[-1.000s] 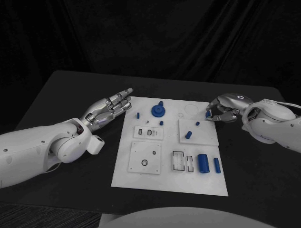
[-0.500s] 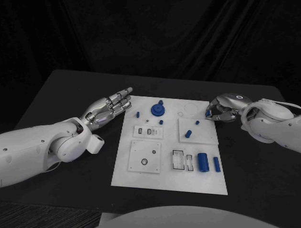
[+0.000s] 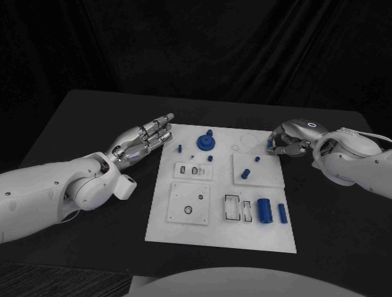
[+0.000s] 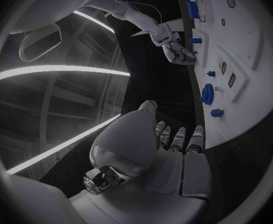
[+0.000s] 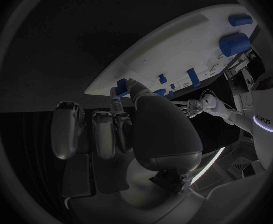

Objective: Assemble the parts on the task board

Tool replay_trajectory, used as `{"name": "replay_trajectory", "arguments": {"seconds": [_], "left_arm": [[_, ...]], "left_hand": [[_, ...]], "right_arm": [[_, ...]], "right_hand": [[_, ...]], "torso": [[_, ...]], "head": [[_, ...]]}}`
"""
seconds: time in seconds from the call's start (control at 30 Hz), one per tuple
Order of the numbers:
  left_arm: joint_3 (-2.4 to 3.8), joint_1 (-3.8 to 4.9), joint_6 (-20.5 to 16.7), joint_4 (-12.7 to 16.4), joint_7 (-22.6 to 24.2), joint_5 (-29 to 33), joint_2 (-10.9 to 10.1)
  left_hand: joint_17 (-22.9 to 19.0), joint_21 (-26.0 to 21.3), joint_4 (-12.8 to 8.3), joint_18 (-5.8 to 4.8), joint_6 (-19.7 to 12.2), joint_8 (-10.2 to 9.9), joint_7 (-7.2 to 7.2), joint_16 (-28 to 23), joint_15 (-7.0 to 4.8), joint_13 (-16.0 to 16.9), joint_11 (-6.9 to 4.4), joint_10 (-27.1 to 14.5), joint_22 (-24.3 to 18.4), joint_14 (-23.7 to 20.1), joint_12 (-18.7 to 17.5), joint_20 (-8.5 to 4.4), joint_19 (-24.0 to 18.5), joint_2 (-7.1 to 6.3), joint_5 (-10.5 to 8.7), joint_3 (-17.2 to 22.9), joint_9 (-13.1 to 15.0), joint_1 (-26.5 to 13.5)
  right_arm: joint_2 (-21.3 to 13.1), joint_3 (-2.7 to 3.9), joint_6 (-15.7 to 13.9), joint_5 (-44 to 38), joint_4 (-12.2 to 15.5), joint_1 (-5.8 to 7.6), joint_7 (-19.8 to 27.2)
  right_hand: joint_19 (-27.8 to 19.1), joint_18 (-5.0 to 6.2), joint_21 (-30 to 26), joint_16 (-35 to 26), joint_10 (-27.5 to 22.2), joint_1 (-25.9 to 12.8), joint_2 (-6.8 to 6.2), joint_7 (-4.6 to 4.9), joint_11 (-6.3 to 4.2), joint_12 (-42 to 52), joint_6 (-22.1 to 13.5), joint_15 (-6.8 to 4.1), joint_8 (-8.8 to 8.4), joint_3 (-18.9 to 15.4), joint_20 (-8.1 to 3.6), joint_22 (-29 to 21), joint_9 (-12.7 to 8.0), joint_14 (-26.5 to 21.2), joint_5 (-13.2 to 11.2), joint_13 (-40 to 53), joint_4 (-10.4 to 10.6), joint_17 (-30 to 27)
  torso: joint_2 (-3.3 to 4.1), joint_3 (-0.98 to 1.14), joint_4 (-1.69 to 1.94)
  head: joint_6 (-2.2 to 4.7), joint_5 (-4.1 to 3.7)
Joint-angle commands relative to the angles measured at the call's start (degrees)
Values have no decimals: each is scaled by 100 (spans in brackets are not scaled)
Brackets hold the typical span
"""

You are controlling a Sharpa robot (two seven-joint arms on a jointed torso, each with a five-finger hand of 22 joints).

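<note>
The right hand point(image 3: 288, 141) had its fingers curled at the far right edge of the board point(image 3: 185, 232), pinching a small blue peg point(image 5: 119, 82), apparently. It needed a firm, upright lift before carrying it to a socket. The left hand point(image 3: 145, 140) lay flat, fingers straight, holding nothing, beside the board's left edge.

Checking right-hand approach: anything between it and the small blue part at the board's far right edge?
Nothing visible. The right hand appears to pinch the small blue part right at the task board edge.
</note>
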Motion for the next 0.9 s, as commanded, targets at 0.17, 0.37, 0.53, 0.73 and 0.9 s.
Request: {"name": "replay_trajectory", "arguments": {"seconds": [0.17, 0.37, 0.53, 0.73, 0.9], "left_arm": [[4, -10, 63, 37, 56, 1, -4], [4, -10, 48, 26, 45, 1, -1], [4, -10, 35, 9, 39, 1, 21], [4, -10, 26, 6, 38, 1, 29], [4, -10, 30, -8, 38, 1, 45]], "left_hand": [[-8, 19, -6, 101, -31, 5, 5, -21, 41, -8, 44, 11, 5, 8, -20, 43, 9, -27, 28, 38, 1, 5], [-8, 22, -7, 101, -20, 7, 8, -21, 42, -8, 43, 11, 7, 8, -20, 44, 12, -27, 27, 44, 3, 4], [-8, 21, -8, 101, -26, 6, 7, -21, 42, -8, 43, 11, 7, 8, -20, 44, 12, -29, 26, 46, 2, 2], [-8, 21, -9, 101, -33, 5, 2, -21, 41, -8, 44, 11, 7, 8, -20, 44, 12, -31, 25, 48, 0, 1], [-8, 21, -10, 101, -42, 3, -6, -21, 40, -8, 46, 11, 6, 8, -20, 44, 11, -35, 23, 49, -1, -1]], "right_arm": [[-126, 12, -596, 281, 314, -3, 46], [-329, 18, -572, 309, 1033, 213, -104], [-393, 18, -419, 315, 1640, 348, -143], [-180, 14, -147, 317, 1967, 380, -120], [164, 12, 42, 317, 1881, 317, -137]], "right_hand": [[36, -38, 2, 15, 605, 45, 99, -45, 31, 15, 154, 1, 34, 33, -21, 1141, 105, 586, 241, 1508, -29, 1509], [33, -34, -13, 15, 605, 17, 15, -25, 69, 15, 173, 35, 27, 9, 5, 1136, 142, 586, 276, 1508, -42, 1509], [34, -33, -14, 15, 605, -4, -29, -25, 79, 15, 216, 47, 35, -12, 20, 1135, 172, 586, 201, 1508, -47, 1509], [41, -35, -3, 15, 605, -11, -15, -38, 73, 15, 269, 46, 56, -5, 24, 1138, 194, 586, 196, 1508, -41, 1509], [38, -33, -10, 15, 605, -13, -27, -25, 84, 15, 246, 50, 34, -8, 28, 1136, 198, 586, 154, 1508, -46, 1509]], "torso": [[-8, -2, 12], [-4, -5, 5], [-6, -15, 10], [1, 3, 7], [-5, 3, 14]], "head": [[37, 40], [16, 61], [7, 61], [-10, 128], [-12, 124]]}}
